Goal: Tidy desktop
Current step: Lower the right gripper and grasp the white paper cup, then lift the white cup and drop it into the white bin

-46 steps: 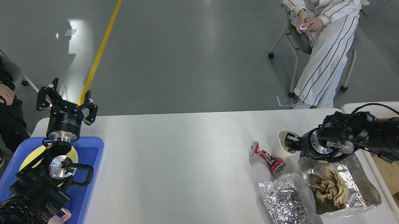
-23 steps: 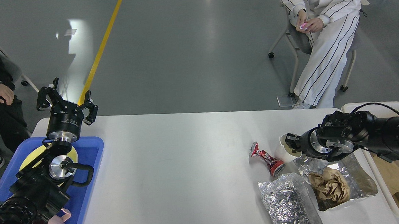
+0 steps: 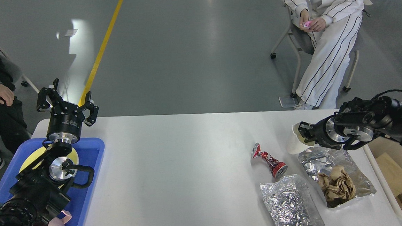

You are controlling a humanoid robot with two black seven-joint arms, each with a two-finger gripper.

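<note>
1. White and matte, the desktop (image 3: pixel 190 162) fills the lower part of the head view, with rounded corners. It is rigid and fixed; nothing on it needs gripping except the litter lying there.
2. At the left edge sits a blue tray (image 3: pixel 91 147) holding a yellow plate (image 3: pixel 32 156). The left gripper (image 3: pixel 67 100) hangs above the tray's far end, its fingers spread apart and holding nothing.
3. On the right, the right gripper (image 3: pixel 303 134) is pinching the rim of a white paper cup (image 3: pixel 295 144), which tilts clear of the surface.
4. The cup looks light and thin-walled, so a hard squeeze would likely crush it; the rim seems a sound place to hold it.
5. Near the cup lies a crushed red can (image 3: pixel 268 159), probably light, stiff and slightly slippery, best taken across its narrow middle.
6. Two crinkled foil bags (image 3: pixel 290 202) lie close to the near edge, one holding crumpled brown paper (image 3: pixel 336 185). They look soft and flimsy; a pinch on an edge should serve.
7. A cream bin (image 3: pixel 379 172) stands just beside the table's right end.
</note>
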